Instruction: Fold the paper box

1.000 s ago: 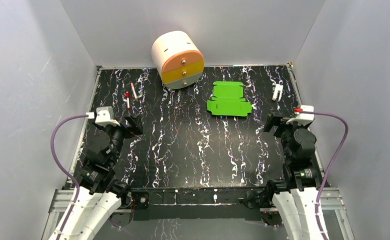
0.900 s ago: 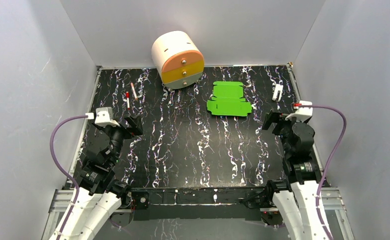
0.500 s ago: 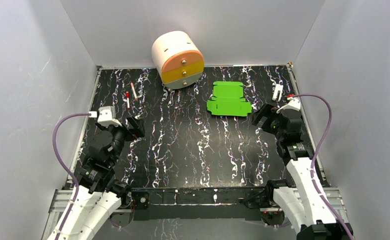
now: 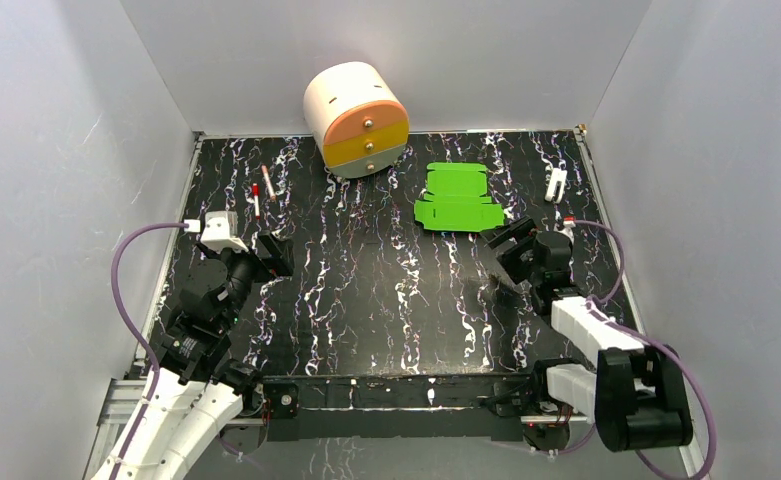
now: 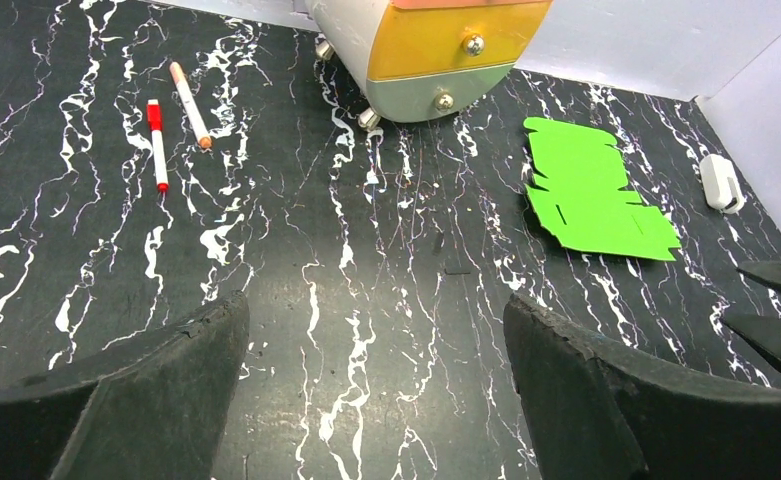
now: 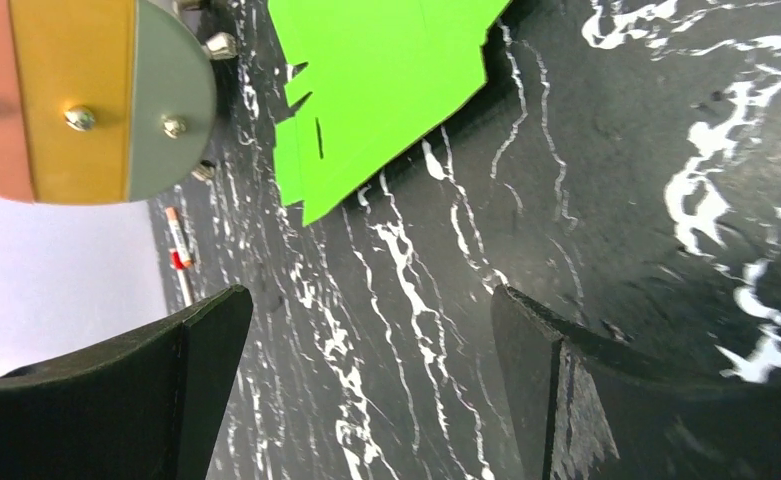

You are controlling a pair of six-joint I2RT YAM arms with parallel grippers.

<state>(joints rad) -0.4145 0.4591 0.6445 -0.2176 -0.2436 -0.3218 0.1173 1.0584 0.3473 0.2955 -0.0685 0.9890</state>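
At the far right part of the surface (image 4: 386, 300), the paper box (image 4: 458, 200) lies flat as one bright green cut sheet, not folded at all. Nothing touches it. It has not moved in the last second.

What has changed is the right arm. A second ago it stood back at the right edge; now it has swung forward and inward, and the right hand (image 4: 500, 254) is near the sheet's near right corner, but apart from it. Its jaws stand wide open and hold nothing; in the right wrist view the green card lies just ahead of the two dark fingers. I judge this to be the approach to the first grip or press on a flap, so the folding itself is not yet begun.

The left hand (image 4: 274, 255) has shifted only a little. It is also fully open and empty, well apart from the sheet, on the left side.

By count: one green sheet; one cream round drawer unit (image 4: 358, 120) behind it to the left, with three drawers; two pens (image 4: 256, 198) near the left edge, lying side by side; one small white object (image 4: 556, 184) just to the right of the sheet; two arms.
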